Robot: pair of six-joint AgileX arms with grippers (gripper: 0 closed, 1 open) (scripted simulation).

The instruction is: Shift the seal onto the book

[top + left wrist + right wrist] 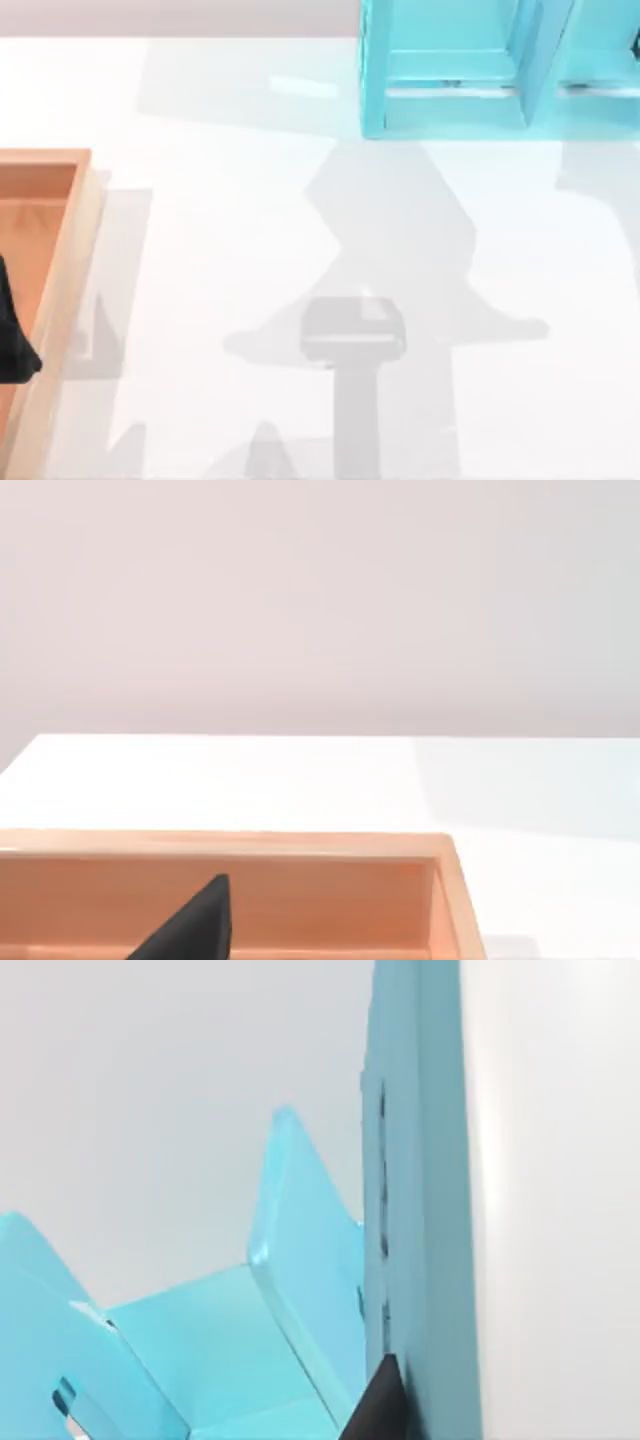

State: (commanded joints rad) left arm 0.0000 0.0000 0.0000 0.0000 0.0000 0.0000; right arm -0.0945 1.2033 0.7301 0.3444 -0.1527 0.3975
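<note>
The seal and the book are both out of view. My left gripper (12,335) is a dark shape at the table's left edge, over the inside of a wooden tray (70,250). The left wrist view has a black tip of that gripper (190,928) low above the tray's floor (330,905). My right gripper (375,1405) sits close against the wall of a light-blue shelf unit (415,1210) at the table's far right.
The light-blue shelf unit (450,80) stands along the back right of the white table (250,230). The orange wooden tray occupies the left edge. Grey arm shadows fall across the table's middle and front.
</note>
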